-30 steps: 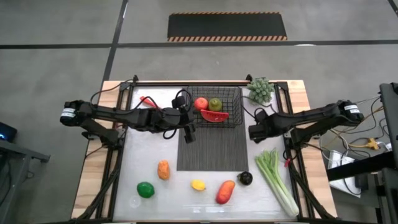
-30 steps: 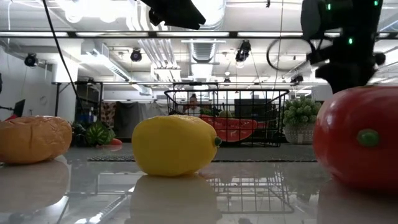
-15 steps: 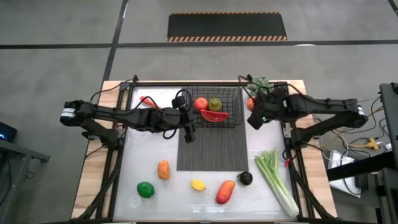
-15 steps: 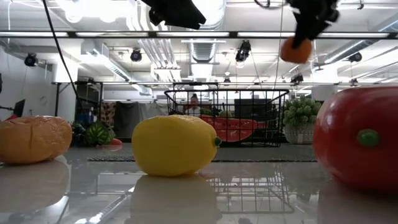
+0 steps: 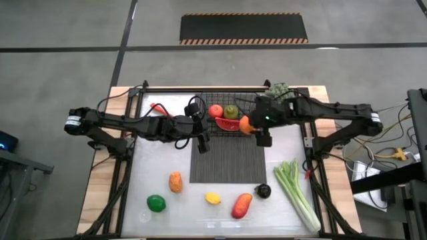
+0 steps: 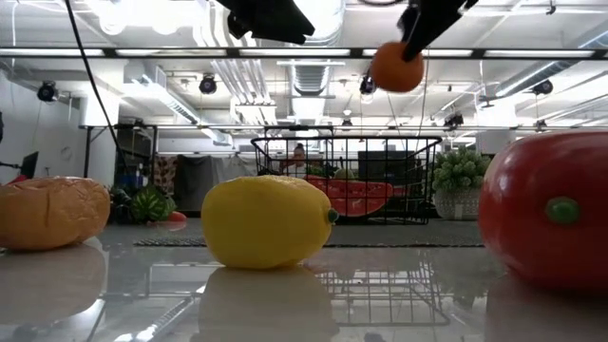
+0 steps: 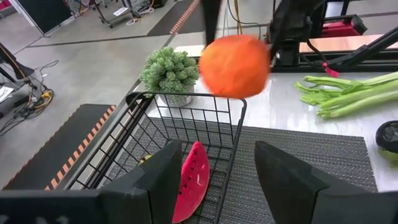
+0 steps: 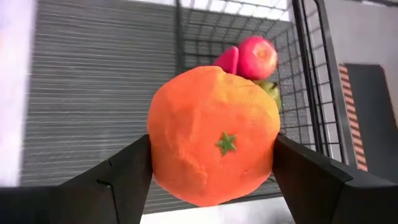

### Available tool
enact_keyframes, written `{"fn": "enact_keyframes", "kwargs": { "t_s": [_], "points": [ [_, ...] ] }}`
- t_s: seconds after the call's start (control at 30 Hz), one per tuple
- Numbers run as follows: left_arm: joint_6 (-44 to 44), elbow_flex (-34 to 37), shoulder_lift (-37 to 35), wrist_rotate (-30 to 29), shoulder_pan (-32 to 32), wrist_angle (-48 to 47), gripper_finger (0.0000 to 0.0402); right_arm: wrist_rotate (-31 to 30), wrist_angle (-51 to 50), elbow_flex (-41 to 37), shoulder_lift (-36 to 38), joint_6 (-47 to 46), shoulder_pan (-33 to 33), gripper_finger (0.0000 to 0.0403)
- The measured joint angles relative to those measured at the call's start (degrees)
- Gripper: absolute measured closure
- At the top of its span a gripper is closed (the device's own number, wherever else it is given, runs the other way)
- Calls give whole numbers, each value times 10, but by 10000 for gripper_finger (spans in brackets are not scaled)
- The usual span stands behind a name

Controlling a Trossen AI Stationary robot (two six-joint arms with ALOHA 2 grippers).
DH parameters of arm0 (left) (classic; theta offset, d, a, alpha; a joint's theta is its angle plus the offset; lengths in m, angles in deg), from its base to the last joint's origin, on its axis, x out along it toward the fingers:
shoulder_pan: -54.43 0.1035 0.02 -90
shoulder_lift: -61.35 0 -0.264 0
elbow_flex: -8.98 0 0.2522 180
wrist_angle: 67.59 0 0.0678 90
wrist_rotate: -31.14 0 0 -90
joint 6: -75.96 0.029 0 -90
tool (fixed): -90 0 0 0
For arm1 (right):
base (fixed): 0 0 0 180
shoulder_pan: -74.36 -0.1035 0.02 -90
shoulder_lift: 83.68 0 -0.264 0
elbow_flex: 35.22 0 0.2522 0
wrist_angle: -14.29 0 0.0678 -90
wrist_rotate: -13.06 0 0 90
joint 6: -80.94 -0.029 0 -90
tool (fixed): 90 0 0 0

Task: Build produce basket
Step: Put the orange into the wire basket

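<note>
Now right hand (image 5: 255, 127) grips orange (image 5: 245, 124), raised over basket (image 5: 248, 107) corner, probably lining up drop inside. Left hand (image 5: 202, 139) waits beside basket over mat (image 5: 227, 160), fingers parted, empty.

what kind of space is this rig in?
Probably an industrial lab or workshop: exposed ceiling ducts and track lights, bare concrete floor, and a hazard-striped floor mat behind the table.
</note>
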Motion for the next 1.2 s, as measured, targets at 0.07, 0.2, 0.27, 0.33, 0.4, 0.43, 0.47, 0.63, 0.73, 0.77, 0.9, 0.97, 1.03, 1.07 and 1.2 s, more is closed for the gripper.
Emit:
{"fn": "enact_keyframes", "kwargs": {
  "t_s": [0.07, 0.2, 0.27, 0.33, 0.4, 0.43, 0.47, 0.63, 0.73, 0.77, 0.9, 0.97, 1.03, 1.07, 1.2],
  "points": [
    [0, 0, 0, 0, -1, 0, 217, 0, 5, 0, -17, 3, 20, 122],
    [-1, 0, 0, 0, -1, 0, 217, 0, 20, -1, -54, 6, 65, 122],
    [-1, 0, 0, 0, -1, 0, 217, 0, 24, -1, -73, 13, 88, 122],
    [-1, 0, 0, 0, -1, 0, 217, 0, 31, -1, -93, 20, 111, 122],
    [-1, 0, 0, 0, -1, 0, 217, 0, 31, -1, -113, 27, 133, 122],
    [-1, 0, 0, 0, -1, 0, 217, 0, 33, -1, -123, 28, 143, 122],
    [-1, 0, 0, 0, -1, 0, 217, 0, 34, -1, -133, 28, 152, 122],
    [0, 0, 0, 0, -1, 0, 217, -4, 38, -1, -170, 34, 179, 122],
    [0, 0, 0, -1, -1, 2, 217, -22, 44, -1, -186, 34, 188, 119],
    [0, 0, 0, -1, -1, 3, 217, -25, 44, -1, -190, 35, 190, 116],
    [0, 0, 0, -2, -1, 8, 217, -26, 46, -1, -200, 37, 197, 92],
    [0, 0, 0, -2, -1, 9, 217, -25, 46, -2, -201, 38, 199, 73],
    [0, 0, 0, -2, -1, 10, 217, -25, 51, -2, -201, 38, 199, 57],
    [0, 0, 0, -2, -1, 10, 217, -25, 54, -2, -199, 38, 199, 51],
    [0, 0, 0, -2, -1, 10, 217, -25, 60, -2, -189, 35, 199, 43]
  ]
}}
